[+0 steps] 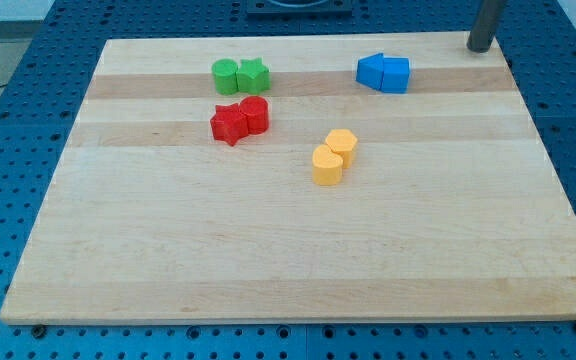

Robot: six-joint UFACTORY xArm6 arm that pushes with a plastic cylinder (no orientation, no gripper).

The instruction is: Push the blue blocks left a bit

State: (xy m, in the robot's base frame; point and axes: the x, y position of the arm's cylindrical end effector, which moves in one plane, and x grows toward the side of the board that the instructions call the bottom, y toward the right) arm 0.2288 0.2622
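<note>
Wooden board [298, 250] filling most of the frame, on a blue perforated table [28, 60]. 8 blocks in all, gathered in the upper half in 4 touching pairs.

Upper right of centre: 2 blue blocks pressed side by side. Left blue block [370, 71], angular with a pointed left end, exact shape hard to make out; right blue block [395, 75], boxy, roughly a cube. Both well clear of the other colours.

Upper left of centre: green cylinder [226, 75] touching green star [254, 74] on its right.

Just below the greens, near but apart: red star [229, 124] at lower left, touching red cylinder [254, 113] at upper right.

Centre, slightly right: 2 yellow blocks stacked along a diagonal, touching. Upper yellow block [342, 144] and lower yellow block [328, 165], both roundish or many-sided, exact shape unclear.

Upper right corner of the frame: dark rod coming down from the top edge, my tip [480, 47] at the board's far edge, up and to the right of the blue pair and well apart from it. Not touching any block.

No jaws on this rod, so no open or closed state to tell: only a plain rod end.
</note>
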